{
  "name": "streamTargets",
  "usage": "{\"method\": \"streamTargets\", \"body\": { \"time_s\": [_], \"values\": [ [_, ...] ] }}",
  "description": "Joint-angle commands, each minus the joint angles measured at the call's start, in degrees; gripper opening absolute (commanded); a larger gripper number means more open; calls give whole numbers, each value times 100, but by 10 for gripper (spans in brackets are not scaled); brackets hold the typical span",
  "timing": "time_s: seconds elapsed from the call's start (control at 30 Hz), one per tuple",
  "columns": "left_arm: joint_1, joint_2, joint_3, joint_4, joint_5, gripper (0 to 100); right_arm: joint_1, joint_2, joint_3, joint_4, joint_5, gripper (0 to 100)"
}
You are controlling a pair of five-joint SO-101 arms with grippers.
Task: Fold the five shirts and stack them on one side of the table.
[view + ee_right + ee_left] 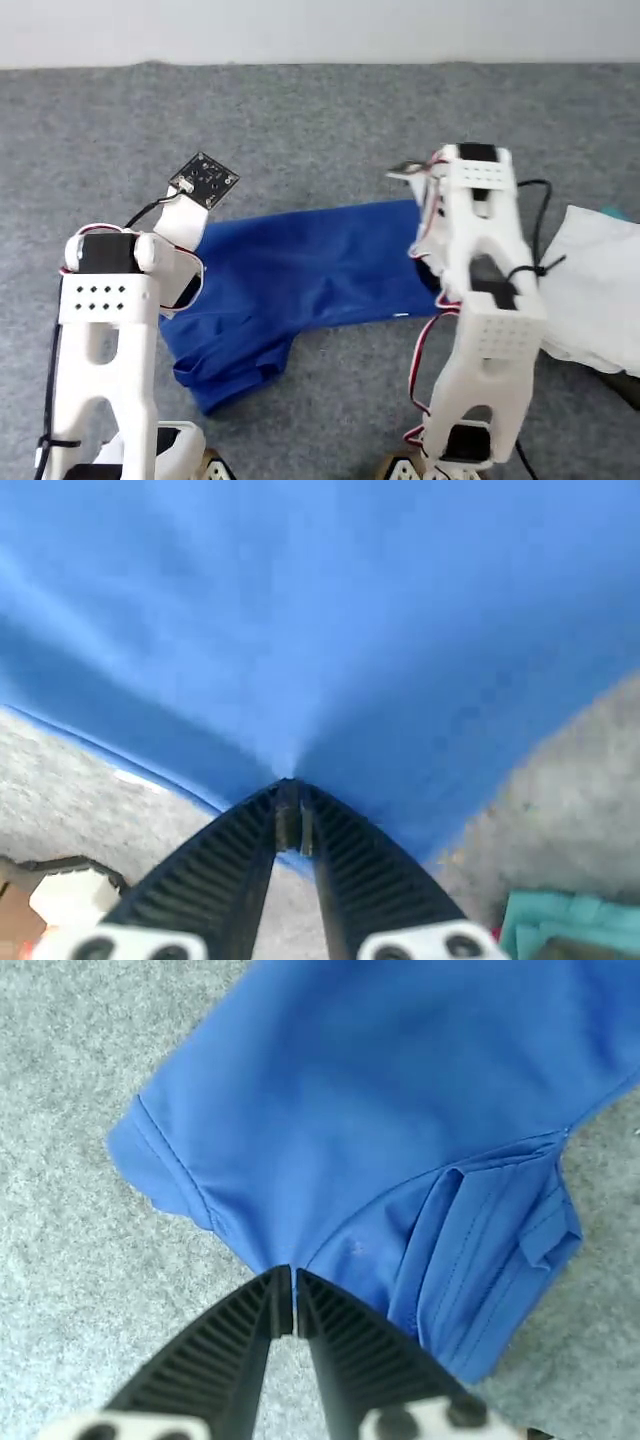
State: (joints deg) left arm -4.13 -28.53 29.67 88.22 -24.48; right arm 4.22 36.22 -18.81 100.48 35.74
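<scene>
Left gripper (294,1305) and right gripper (289,825) both shut and empty over blue shirt (300,270), fold unfinished. 1 white shirt (600,290) set aside; most work probably left.

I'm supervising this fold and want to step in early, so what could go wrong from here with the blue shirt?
The left jaws pinch only the very edge of the blue shirt, so a pull could slip it free. One sleeve lies bunched, so the fold may trap creases. The white cloth lies close beside the right arm and might get dragged.
</scene>
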Motion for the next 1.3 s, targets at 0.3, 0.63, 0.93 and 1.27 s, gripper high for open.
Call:
{"method": "streamTargets", "body": {
  "time_s": [0.3, 0.63, 0.93, 1.27],
  "values": [
    [-35, -185, -57, -369, 62, 14, -242, -998, 325, -338, -44, 9],
    [-1134, -149, -549, -369, 703, 14, -163, -593, 255, 242, -44, 9],
    [-1169, -132, -479, -721, 703, 15, -620, -1473, -589, 22, -53, 9],
    [-2259, -730, -1112, 202, 668, 15, -1895, -2360, -404, 233, -897, 9]
  ]
}}
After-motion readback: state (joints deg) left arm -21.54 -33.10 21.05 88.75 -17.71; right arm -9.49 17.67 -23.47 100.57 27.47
